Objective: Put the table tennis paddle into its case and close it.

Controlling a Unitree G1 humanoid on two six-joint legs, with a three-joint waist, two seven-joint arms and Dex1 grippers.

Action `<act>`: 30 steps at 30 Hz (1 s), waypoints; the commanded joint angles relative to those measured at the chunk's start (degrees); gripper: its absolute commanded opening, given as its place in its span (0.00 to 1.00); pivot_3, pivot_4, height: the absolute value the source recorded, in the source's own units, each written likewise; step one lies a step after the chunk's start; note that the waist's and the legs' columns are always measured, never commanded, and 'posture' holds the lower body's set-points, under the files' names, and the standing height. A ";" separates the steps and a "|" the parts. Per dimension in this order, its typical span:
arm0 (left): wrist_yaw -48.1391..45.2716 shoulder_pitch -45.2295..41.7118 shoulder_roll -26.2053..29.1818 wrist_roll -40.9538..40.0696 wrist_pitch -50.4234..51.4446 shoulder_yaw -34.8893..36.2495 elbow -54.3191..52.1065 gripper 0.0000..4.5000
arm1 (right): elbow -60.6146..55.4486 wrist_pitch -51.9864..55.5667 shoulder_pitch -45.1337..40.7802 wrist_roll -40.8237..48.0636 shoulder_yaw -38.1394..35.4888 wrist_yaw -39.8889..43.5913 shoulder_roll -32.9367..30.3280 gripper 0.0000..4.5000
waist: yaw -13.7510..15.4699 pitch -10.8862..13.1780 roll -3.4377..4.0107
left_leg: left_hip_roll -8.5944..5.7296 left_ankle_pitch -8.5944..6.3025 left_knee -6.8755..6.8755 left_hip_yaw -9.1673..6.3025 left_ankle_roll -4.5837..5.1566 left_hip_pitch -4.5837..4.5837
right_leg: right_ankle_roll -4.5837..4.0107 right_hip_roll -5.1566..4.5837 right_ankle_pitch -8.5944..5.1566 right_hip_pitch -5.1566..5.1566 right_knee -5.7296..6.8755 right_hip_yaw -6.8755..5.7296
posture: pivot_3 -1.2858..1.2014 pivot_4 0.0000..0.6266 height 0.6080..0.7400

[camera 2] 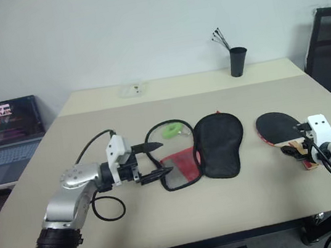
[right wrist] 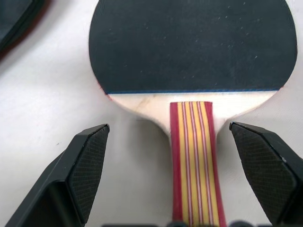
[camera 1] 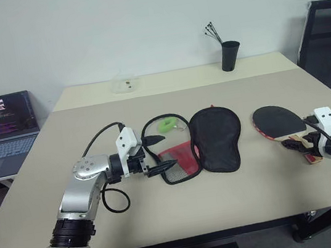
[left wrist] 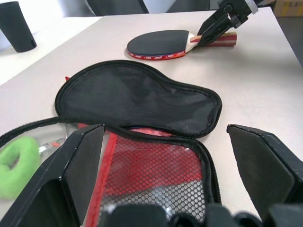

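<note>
The case (camera 1: 217, 138) lies unzipped and spread flat mid-table, its black half on the right and its red mesh half (camera 1: 179, 161) on the left. The green ring sits in the clear back part of the mesh half. My left gripper (camera 1: 154, 155) is open at the case's left edge, and the mesh half (left wrist: 156, 175) shows between its fingers. The table tennis paddle (camera 1: 277, 121) lies black face up to the right of the case, handle (right wrist: 196, 156) toward me. My right gripper (right wrist: 168, 126) is open, one finger on each side of the handle, touching neither side.
A black cup (camera 1: 230, 55) holding thin sticks stands at the table's far edge, with a small clear container (camera 1: 125, 83) to its left. An open laptop (camera 1: 1, 127) sits on a side desk at far left. A black chair (camera 1: 328, 43) stands at the back right.
</note>
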 commanded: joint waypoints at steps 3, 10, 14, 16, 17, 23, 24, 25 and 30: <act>-0.39 -1.21 0.20 -0.45 0.00 0.32 -1.16 1.00 | 5.39 -4.79 -2.84 -1.38 1.35 0.11 -0.23 0.99 | -0.03 0.00 0.00 | 0.00 0.00 0.00 0.00 0.00 0.01 | 0.01 0.00 0.01 0.00 0.01 0.03 | 0.52 0.24 1.00; -0.12 -0.46 0.73 -0.47 0.41 0.91 -2.09 1.00 | 13.49 -9.08 -6.19 -2.39 3.01 0.35 0.20 0.96 | -0.07 -0.01 -0.02 | 0.00 0.00 0.16 0.00 0.00 0.04 | 0.07 0.01 0.09 0.08 0.02 0.02 | 0.52 0.24 1.00; 0.12 -0.08 1.11 -0.41 0.64 1.09 -2.56 1.00 | 16.01 -10.40 -7.74 -3.21 3.88 0.32 0.65 0.72 | -0.10 -0.02 -0.03 | 0.01 0.00 0.33 -0.02 0.00 0.03 | 0.12 0.00 0.22 0.13 0.00 0.02 | 0.52 0.24 1.00; 0.52 0.10 1.29 -0.38 0.90 1.27 -2.91 1.00 | 16.55 -10.57 -8.08 -3.35 3.73 -0.03 0.83 0.57 | -0.15 -0.02 -0.03 | 0.01 0.00 0.40 -0.01 0.00 0.03 | 0.12 0.01 0.27 0.13 0.00 0.03 | 0.52 0.24 1.00; 0.74 0.25 1.44 -0.42 1.14 1.37 -3.22 1.00 | 16.58 -10.60 -8.17 -3.29 3.39 -0.50 0.96 0.51 | -0.17 -0.02 -0.03 | 0.02 0.00 0.44 -0.01 0.00 0.02 | 0.12 0.03 0.29 0.13 0.00 0.04 | 0.52 0.24 1.00; 1.77 1.68 2.50 -1.02 2.91 1.96 -5.89 1.00 | 10.47 -7.56 -9.11 -0.89 0.14 -3.07 1.48 0.24 | -0.23 -0.01 -0.02 | 0.05 0.00 0.48 -0.03 0.00 0.02 | 0.04 0.17 0.35 0.13 0.02 0.09 | 0.52 0.24 1.00; 2.01 1.93 2.67 -1.17 3.43 2.13 -6.52 1.00 | 7.44 -5.78 -9.45 0.16 -0.67 -3.78 1.87 0.24 | -0.24 0.00 0.00 | 0.06 0.00 0.48 -0.03 0.00 0.02 | 0.04 0.17 0.35 0.13 0.03 0.10 | 0.52 0.24 1.00; 2.18 2.15 2.83 -1.31 3.80 2.27 -6.99 1.00 | 5.15 -4.38 -9.58 0.92 -1.27 -4.34 2.19 0.24 | -0.26 0.00 0.01 | 0.09 0.00 0.48 -0.02 0.00 0.02 | 0.04 0.18 0.35 0.10 0.04 0.12 | 0.52 0.24 1.00; 3.02 2.65 2.94 -1.52 5.04 2.24 -8.41 1.00 | -14.37 7.63 -10.60 6.61 -3.38 -11.85 10.49 0.24 | -0.36 0.01 0.02 | 0.16 0.00 0.44 -0.06 0.00 -0.05 | 0.03 0.28 0.35 0.02 0.03 0.14 | 0.52 0.24 1.00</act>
